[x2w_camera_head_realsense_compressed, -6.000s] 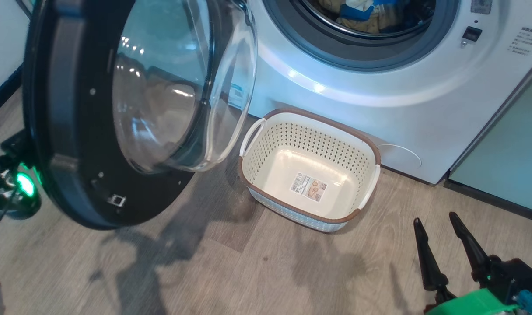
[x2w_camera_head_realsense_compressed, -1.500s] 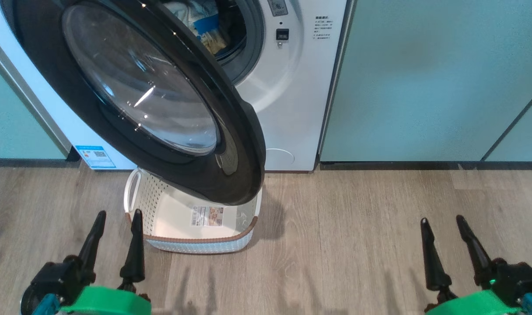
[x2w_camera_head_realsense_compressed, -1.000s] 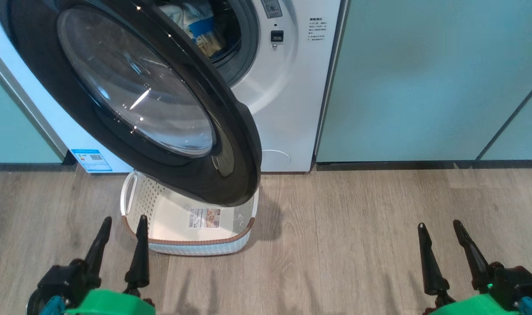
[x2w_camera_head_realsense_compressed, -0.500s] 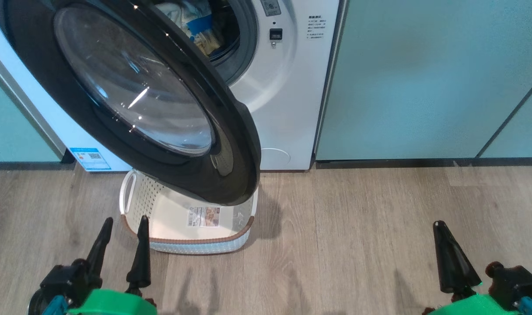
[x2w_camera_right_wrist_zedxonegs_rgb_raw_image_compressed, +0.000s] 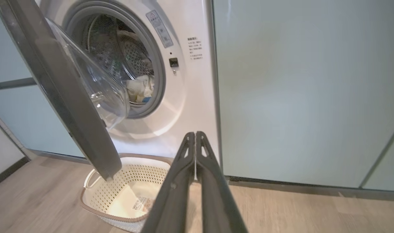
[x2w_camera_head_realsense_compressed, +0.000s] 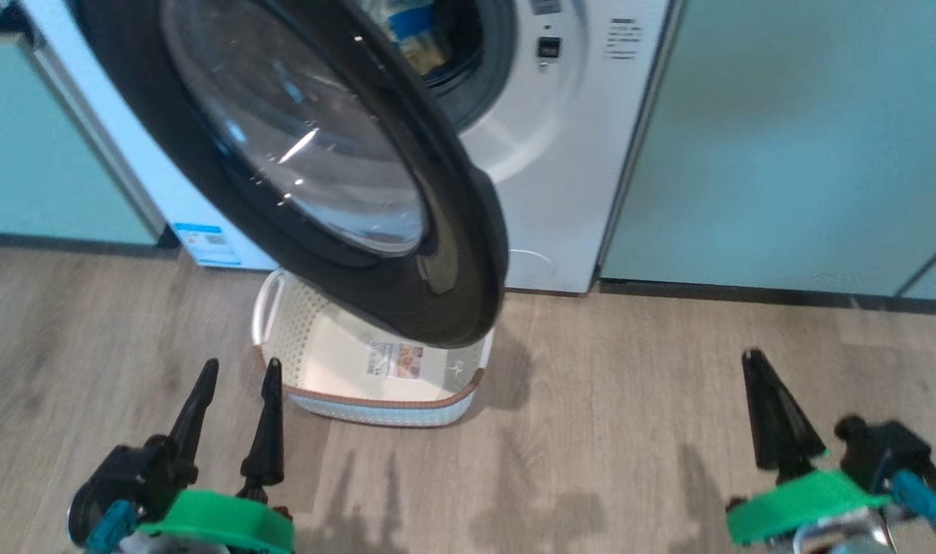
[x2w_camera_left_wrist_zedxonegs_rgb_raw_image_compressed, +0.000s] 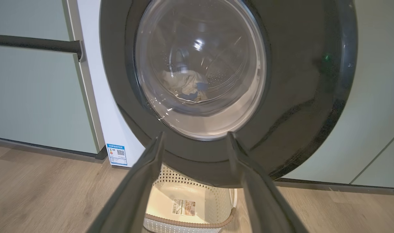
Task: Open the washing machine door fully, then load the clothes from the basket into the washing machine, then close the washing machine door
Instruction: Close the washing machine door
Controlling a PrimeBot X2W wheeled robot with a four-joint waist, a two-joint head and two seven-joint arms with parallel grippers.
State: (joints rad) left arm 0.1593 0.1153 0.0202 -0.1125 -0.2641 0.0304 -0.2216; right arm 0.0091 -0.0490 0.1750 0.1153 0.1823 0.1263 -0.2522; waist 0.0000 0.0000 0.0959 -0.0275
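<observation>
The washing machine door (x2w_camera_head_realsense_compressed: 468, 254) stands half open, its black outer face and glass bowl turned toward me, hanging over the basket (x2w_camera_head_realsense_compressed: 383, 400). The basket is empty apart from its paper label. Pale yellow and blue clothes (x2w_camera_right_wrist_zedxonegs_rgb_raw_image_compressed: 140, 89) lie inside the steel drum of the white washing machine (x2w_camera_head_realsense_compressed: 560, 154); they also show through the door glass (x2w_camera_left_wrist_zedxonegs_rgb_raw_image_compressed: 187, 85). My left gripper (x2w_camera_head_realsense_compressed: 241, 373) is open and empty, low in front of the basket's left end, pointing at the door (x2w_camera_left_wrist_zedxonegs_rgb_raw_image_compressed: 297, 81). My right gripper (x2w_camera_head_realsense_compressed: 757, 365) is shut and empty, over bare floor to the right; its fingertips (x2w_camera_right_wrist_zedxonegs_rgb_raw_image_compressed: 192, 137) are pressed together.
Pale green cabinets (x2w_camera_head_realsense_compressed: 783, 138) flank the machine on both sides, with a dark bar handle (x2w_camera_left_wrist_zedxonegs_rgb_raw_image_compressed: 35, 43) on the left one. A small blue label (x2w_camera_head_realsense_compressed: 206, 242) sits low on the machine's front. Wood floor (x2w_camera_head_realsense_compressed: 630, 431) lies open between the grippers.
The door has swung from wide open to half open. My right gripper has shut within the last second. The head camera has shifted, so the scene sits further right.
</observation>
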